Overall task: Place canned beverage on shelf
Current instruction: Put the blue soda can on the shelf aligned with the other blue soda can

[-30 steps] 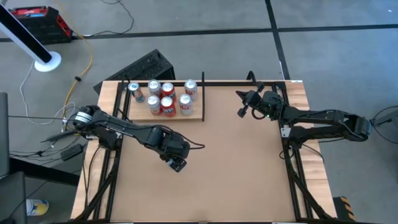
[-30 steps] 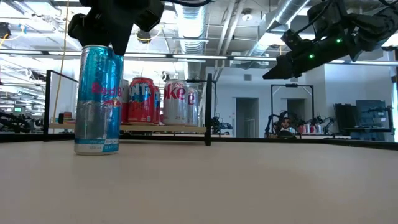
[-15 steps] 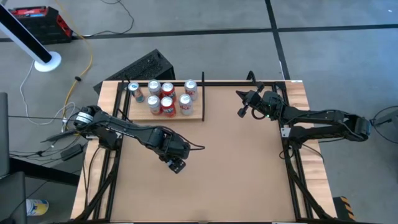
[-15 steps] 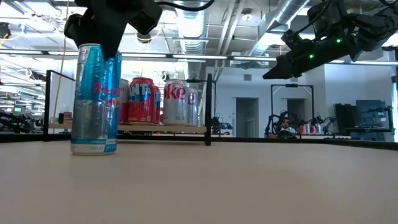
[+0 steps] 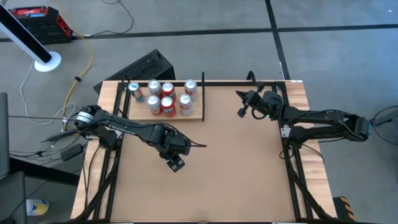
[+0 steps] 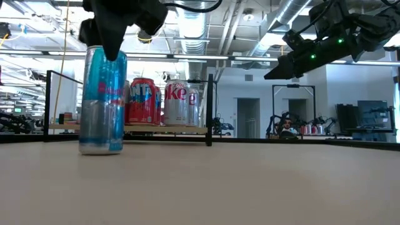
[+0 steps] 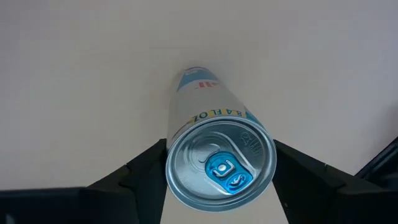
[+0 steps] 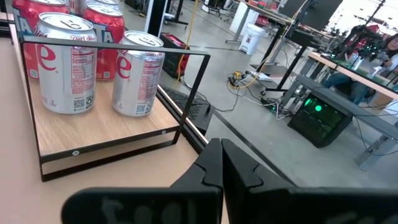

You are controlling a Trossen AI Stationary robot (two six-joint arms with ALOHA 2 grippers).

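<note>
A tall blue and silver canned beverage [image 6: 103, 100] stands upright on the brown table, left of the middle. My left gripper [image 5: 175, 163] points down over it and hides it in the high view. Its two fingers are shut on the can's top end [image 7: 217, 155]. The shelf [image 5: 196, 114], a pale wood panel edged with black rods, lies at the table's far left with several cans [image 5: 166, 96] on it. My right gripper [image 5: 240, 112] hangs shut in the air near the far right and holds nothing. My left gripper pinches the can's upper wall just under the rim [image 7: 169, 149] between its two fingers, one on each side. The fingers come from above, pointing steeply down. The can stands upright with its bottom [image 6: 100, 150] on the table.
The shelf's black rod frame [image 6: 209, 109] rises at its right end. Red and silver cans [image 8: 74, 62] crowd the shelf's far part, with a bare strip of wood [image 8: 93, 134] at its near edge. Open tabletop [image 5: 236, 168] spreads to the right.
My left gripper has rolled a little about its own axis above the can. The can has slid a little sideways on the table, first toward the left edge and then toward the right, and stays upright.
</note>
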